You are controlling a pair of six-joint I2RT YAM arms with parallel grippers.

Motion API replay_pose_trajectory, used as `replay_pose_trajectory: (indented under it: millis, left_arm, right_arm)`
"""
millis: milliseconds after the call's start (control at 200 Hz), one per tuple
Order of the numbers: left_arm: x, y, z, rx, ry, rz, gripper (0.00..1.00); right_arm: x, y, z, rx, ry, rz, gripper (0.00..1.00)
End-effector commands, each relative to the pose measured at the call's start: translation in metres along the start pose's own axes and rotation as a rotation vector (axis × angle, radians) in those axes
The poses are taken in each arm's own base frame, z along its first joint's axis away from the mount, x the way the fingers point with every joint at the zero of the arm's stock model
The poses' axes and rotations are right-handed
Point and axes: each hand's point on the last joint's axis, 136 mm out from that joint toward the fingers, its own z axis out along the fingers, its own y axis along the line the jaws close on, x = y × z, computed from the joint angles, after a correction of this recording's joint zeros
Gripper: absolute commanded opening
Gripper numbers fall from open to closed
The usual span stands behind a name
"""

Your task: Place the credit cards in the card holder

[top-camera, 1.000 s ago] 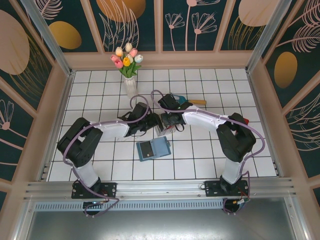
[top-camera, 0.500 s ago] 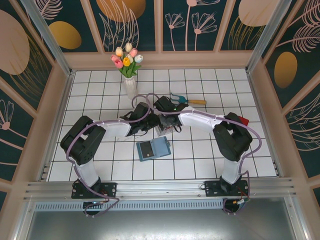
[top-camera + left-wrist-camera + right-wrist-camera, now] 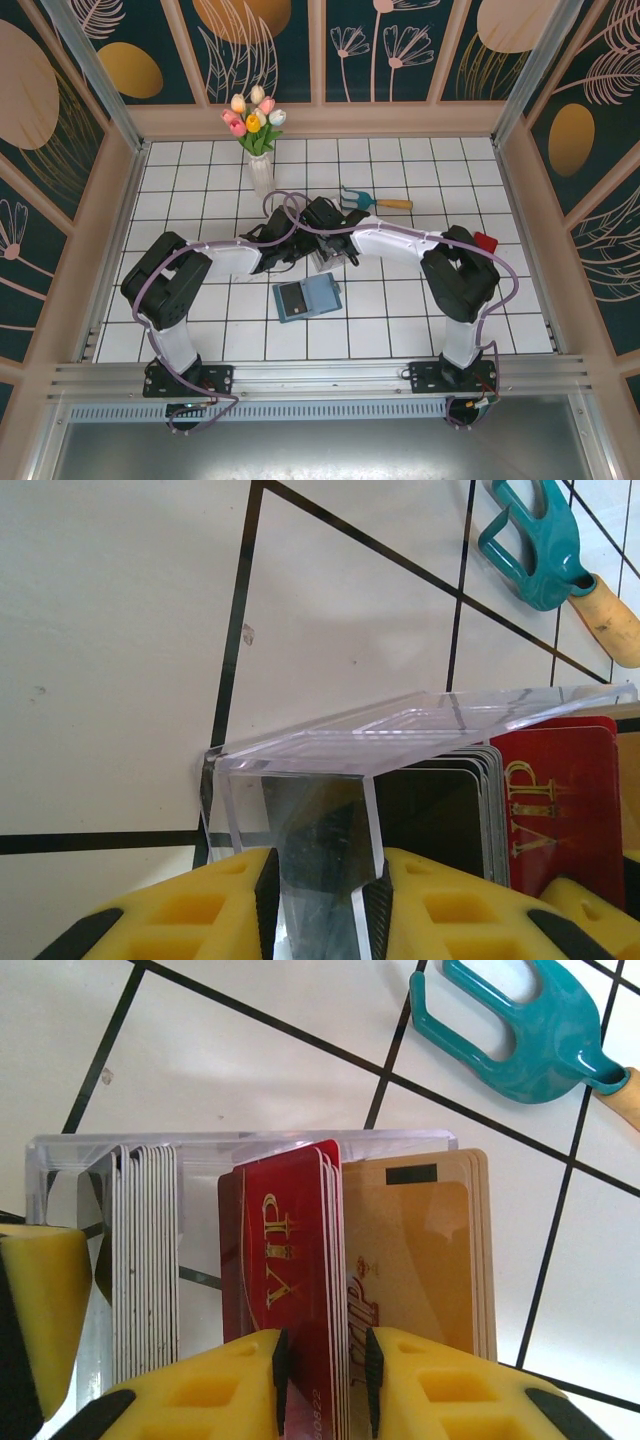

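Clear tray (image 3: 240, 1142), on white tiled surface (image 3: 400, 300): holds credit cards (image 3: 400, 1250) upright in grey, red and gold stacks.
Left claw (image 3: 320, 880): closed on the tray's near wall.
Right claw (image 3: 322, 1355): pinching the red stack (image 3: 290, 1260), which stands in the tray.
Card holder (image 3: 307, 298): teal, flat on the surface, near the tray on the arm-base side, apart from both claws.
Garden fork (image 3: 375, 200): beyond the tray.

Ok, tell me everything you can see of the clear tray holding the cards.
The clear tray is a see-through box of what looks like acrylic, thin-walled, on the white tiled table near a teal garden fork. Inside it, grey cards, red VIP cards and gold cards stand on edge. The left fingers pinch one wall; the right fingers grip the red VIP cards.
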Motion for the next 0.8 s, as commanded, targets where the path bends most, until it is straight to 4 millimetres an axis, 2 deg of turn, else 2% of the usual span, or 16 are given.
replay_pose_trajectory:
  millis: [0, 365, 796]
  left_arm:
    - [0.019, 0.052, 0.006, -0.165, 0.047, -0.001, 0.32]
    - [0.020, 0.052, 0.007, -0.160, 0.053, 0.001, 0.32]
    - [0.021, 0.051, 0.008, -0.157, 0.056, 0.003, 0.31]
  right_arm:
    - [0.005, -0.015, -0.003, 0.079, 0.023, -0.041, 0.27]
    - [-0.001, -0.022, -0.009, 0.110, 0.007, -0.051, 0.29]
    - [-0.005, -0.024, -0.014, 0.109, -0.007, -0.056, 0.27]
